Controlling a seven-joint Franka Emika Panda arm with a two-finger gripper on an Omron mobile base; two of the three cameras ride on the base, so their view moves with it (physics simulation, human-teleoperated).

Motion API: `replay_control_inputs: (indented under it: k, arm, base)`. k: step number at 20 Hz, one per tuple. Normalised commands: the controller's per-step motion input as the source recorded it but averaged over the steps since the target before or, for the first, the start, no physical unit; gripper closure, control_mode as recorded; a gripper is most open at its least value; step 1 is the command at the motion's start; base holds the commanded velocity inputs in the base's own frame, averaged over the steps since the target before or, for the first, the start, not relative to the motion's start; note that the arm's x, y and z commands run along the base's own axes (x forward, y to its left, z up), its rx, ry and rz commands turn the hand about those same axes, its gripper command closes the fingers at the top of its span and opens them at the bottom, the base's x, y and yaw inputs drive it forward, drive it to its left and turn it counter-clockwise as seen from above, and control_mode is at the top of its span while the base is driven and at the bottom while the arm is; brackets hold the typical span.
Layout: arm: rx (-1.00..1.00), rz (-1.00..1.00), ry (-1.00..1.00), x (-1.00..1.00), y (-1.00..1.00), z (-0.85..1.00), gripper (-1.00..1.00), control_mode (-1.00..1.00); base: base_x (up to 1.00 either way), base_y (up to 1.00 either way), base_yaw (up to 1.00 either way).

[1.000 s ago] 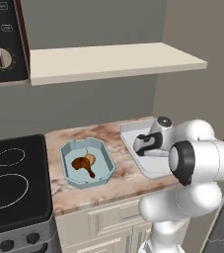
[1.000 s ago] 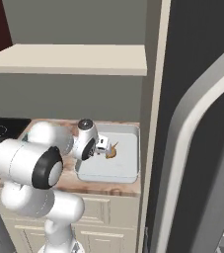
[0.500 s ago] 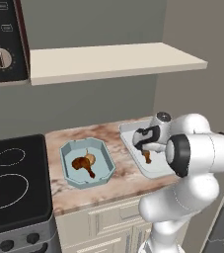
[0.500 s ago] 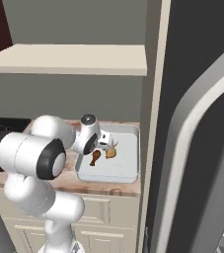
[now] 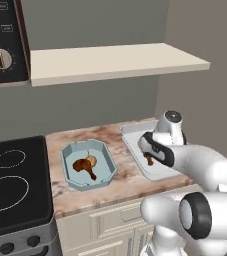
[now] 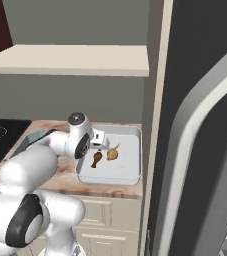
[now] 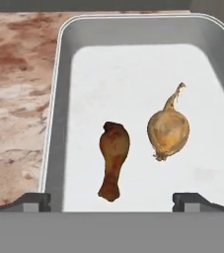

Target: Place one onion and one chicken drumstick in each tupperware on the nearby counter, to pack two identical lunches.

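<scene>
Gripper (image 7: 111, 200) jaws apart, empty, directly above drumstick (image 7: 113, 159); onion (image 7: 168, 129) just right, inside grey-white tub (image 7: 54, 123)

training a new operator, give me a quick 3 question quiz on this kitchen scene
1. True or false: the grey-white tub holds both a drumstick and an onion.
2. What lies in the light-blue tub? A) nothing B) a drumstick and an onion C) two onions
3. Fill in: the tool hovers over the grey-white tub with its jaws ____.

Key
1. True; they lie side by side, apart.
2. B
3. open, holding nothing
</scene>
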Motion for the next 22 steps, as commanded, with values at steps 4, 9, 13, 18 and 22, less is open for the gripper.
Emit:
replay_control_inputs:
  k: [4, 9, 13, 18, 22]
  arm:
    - [-0.15, 0.00, -0.11, -0.47, 0.53, 0.67, -1.00, -1.00]
    - [-0.19, 0.00, -0.22, -0.64, 0.60, 0.43, -1.00, -1.00]
    - [-0.21, 0.00, -0.37, -0.95, 0.52, 0.28, -1.00, -1.00]
    - [-0.22, 0.00, -0.42, -1.00, 0.53, 0.47, -1.00, -1.00]
    - [-0.24, 0.00, -0.43, -1.00, 0.59, 0.66, -1.00, -1.00]
  base:
    - [0.00, 0.00, 0.00]
    - [0.00, 0.00, 0.00]
    - [0.00, 0.00, 0.00]
    - [0.00, 0.00, 0.00]
    - [0.00, 0.00, 0.00]
